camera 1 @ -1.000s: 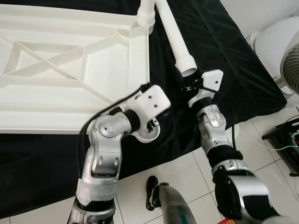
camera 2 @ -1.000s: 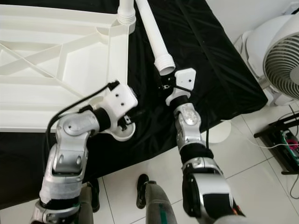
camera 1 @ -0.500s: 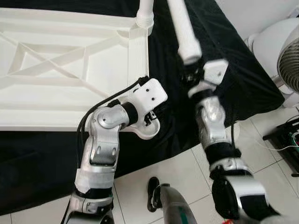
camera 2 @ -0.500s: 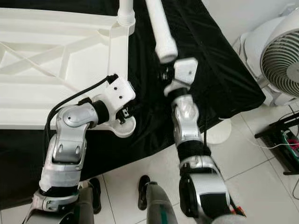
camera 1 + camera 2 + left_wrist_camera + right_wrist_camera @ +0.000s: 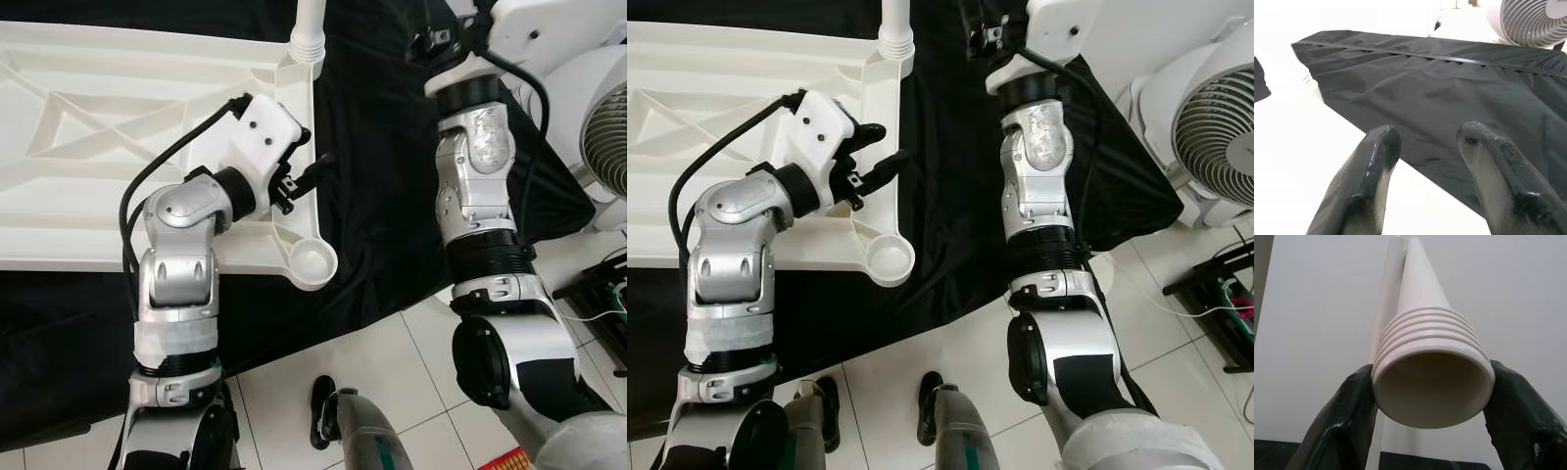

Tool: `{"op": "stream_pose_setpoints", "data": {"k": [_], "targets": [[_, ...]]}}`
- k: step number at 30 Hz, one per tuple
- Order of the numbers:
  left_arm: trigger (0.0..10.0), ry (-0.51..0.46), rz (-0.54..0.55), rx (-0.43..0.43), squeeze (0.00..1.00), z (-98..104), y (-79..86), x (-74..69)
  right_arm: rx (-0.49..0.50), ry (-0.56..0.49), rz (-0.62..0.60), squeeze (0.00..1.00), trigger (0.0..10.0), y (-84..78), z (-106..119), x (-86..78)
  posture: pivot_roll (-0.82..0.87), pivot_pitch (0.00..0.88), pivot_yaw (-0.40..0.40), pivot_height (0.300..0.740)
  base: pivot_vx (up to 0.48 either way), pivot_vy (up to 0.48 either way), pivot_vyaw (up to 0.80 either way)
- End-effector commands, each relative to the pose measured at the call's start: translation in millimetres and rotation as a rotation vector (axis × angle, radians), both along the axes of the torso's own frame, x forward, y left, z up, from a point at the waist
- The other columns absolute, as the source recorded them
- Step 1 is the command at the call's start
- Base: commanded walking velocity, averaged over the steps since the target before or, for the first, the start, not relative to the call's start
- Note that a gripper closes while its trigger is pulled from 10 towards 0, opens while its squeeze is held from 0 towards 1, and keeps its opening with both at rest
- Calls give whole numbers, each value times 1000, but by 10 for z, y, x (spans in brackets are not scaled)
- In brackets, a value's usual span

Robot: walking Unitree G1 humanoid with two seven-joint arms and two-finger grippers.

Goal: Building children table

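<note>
Lifted off the black cloth point(image 5: 382, 196) since 1 s ago: white table leg point(image 5: 1430, 377), threaded end clamped in the right gripper point(image 5: 1431, 406), per its wrist view. Hovering over the upturned tabletop point(image 5: 118, 147) edge, left gripper point(image 5: 1427, 142) with 2 fingers spread, empty.

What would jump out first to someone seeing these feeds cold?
The big white tabletop lying upside down on the black cloth, one leg already standing in its far corner and an empty socket at the near one. Then the right gripper, raised high, clamping the threaded end of another white table leg. The left gripper hovers open at the tabletop's edge.
</note>
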State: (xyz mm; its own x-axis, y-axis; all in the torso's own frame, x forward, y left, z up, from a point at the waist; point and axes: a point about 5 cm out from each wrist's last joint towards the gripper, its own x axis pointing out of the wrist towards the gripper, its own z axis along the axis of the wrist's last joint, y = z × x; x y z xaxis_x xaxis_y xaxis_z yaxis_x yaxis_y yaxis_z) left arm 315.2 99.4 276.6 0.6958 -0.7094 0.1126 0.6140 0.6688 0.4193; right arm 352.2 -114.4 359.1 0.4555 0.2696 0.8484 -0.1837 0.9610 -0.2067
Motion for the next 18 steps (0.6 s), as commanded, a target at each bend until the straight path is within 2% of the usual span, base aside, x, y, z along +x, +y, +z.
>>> {"op": "stream_pose_setpoints", "data": {"k": [1, 18], "targets": [[10000, -42, 195, -90, 0, 31, 66, 70, -33, -84, 22, 0, 10000, 57, 133, -85, 124, 186, -54, 740, 0, 0, 0], [10000, -3, 178, -133, 0, 31, 105, 101, -86, -226, 83, 0, 10000, 153, 382, -267, 121, 177, -38, 740, 0, 0, 0]]}}
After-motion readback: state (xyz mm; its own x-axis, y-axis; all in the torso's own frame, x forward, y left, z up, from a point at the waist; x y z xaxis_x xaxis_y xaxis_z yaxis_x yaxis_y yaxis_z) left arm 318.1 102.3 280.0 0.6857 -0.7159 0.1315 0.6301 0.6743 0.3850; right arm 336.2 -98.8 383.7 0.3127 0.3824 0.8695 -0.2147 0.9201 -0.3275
